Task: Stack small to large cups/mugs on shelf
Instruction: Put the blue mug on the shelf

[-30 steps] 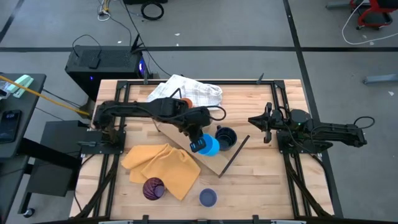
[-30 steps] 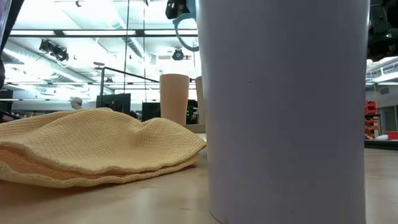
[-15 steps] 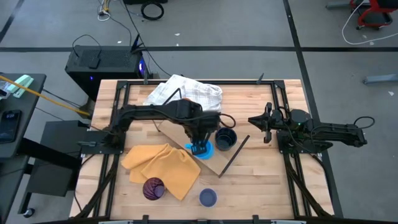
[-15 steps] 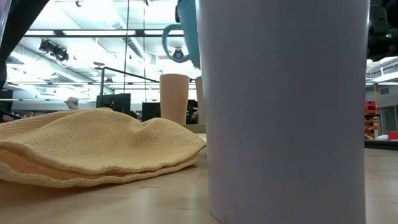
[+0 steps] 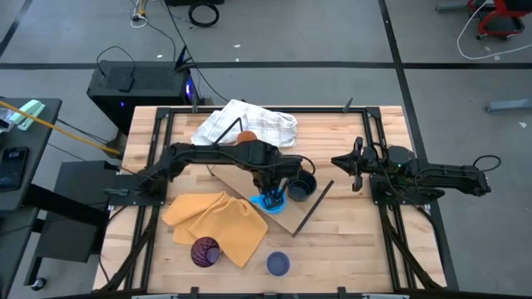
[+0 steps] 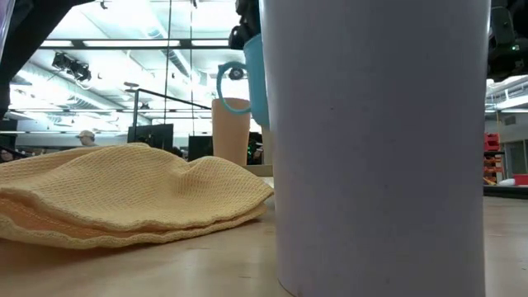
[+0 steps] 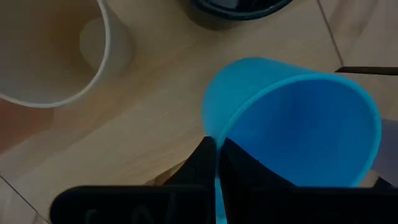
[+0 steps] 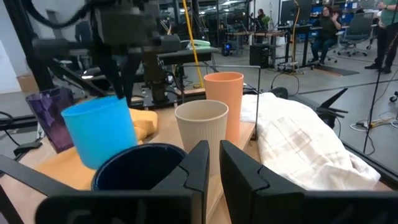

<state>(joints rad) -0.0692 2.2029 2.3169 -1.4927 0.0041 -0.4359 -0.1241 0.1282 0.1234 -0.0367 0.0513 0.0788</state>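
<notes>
The left gripper (image 5: 269, 198) pinches the rim of the blue mug (image 5: 273, 200), one finger (image 7: 206, 160) inside the wall and one outside, jaws clamped on it; the mug hangs tilted just above the shelf (image 5: 290, 218), so the step in hand looks like setting it down; the tan cup (image 7: 50, 53) stands near the gripper on one side and the navy mug (image 5: 302, 184) just beside it on the other, so the safest course is to level the mug first, then lower straight down into the gap between them; its handle (image 6: 231, 84) points away from the navy mug, which helps; release only once the base sits flat, or it may tip against a neighbour; the right gripper (image 5: 353, 164) waits well apart, its fingers (image 8: 197, 163) almost together, holding nothing.
</notes>
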